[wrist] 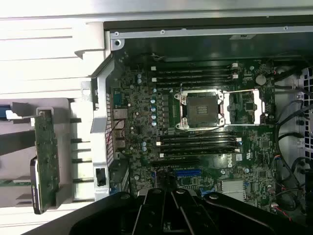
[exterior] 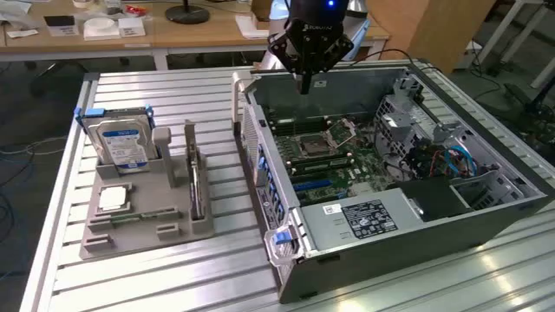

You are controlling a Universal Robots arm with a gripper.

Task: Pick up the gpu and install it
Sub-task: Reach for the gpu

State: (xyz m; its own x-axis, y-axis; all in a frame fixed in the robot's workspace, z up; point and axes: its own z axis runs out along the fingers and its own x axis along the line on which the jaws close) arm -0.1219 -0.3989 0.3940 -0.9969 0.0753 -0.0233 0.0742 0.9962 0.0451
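Far from the tool (exterior: 303, 89) stands the gpu (exterior: 196, 185).

The gpu (exterior: 197, 192) — thin dark card — stands on edge in the grey holder (exterior: 147, 195).

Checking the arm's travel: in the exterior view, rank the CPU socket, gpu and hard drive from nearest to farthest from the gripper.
From the gripper, above the far end of the case:
1. CPU socket, inside the case.
2. gpu, edge-on in the grey holder, on the exterior view's left.
3. Hard drive, farther left in the same holder.
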